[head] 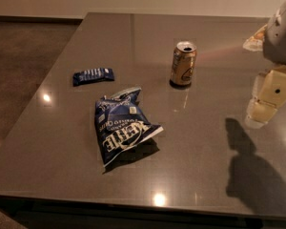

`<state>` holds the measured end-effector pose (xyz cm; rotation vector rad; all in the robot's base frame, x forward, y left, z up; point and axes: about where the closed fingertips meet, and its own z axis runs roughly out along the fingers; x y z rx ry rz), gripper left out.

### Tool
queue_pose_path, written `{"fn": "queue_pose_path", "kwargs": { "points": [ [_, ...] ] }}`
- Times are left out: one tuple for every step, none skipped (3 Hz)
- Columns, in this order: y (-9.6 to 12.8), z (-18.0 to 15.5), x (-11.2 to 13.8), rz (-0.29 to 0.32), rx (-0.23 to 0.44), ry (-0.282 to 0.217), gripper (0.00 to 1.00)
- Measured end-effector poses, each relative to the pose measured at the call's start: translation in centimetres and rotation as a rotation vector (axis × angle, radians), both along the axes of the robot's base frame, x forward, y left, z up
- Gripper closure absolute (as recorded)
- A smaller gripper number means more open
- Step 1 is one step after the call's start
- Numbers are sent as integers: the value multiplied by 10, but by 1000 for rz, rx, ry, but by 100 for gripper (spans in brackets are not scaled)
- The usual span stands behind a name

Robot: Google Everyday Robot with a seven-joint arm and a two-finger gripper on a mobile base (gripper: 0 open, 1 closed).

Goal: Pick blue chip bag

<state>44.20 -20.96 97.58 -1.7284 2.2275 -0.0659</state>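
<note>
The blue chip bag (123,130) is a large dark navy foil bag with big white lettering. It lies flat on the grey table (205,166), left of centre and towards the front. My gripper (260,114) hangs above the table at the far right, well to the right of the bag and not touching anything. Its shadow falls on the table just below it.
A gold can (183,64) stands upright behind and to the right of the bag. A small flat blue packet (93,75) lies behind and to the left of the bag. The table's front edge runs along the bottom, and the floor lies off its left edge.
</note>
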Motion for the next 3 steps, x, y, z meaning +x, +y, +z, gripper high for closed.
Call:
{"fn": "queue_pose_path", "kwargs": {
  "points": [
    [24, -9, 4, -1, 10, 42, 0],
    [58, -21, 8, -25, 11, 78, 0],
    [95, -38, 8, -54, 23, 101, 0]
  ]
}}
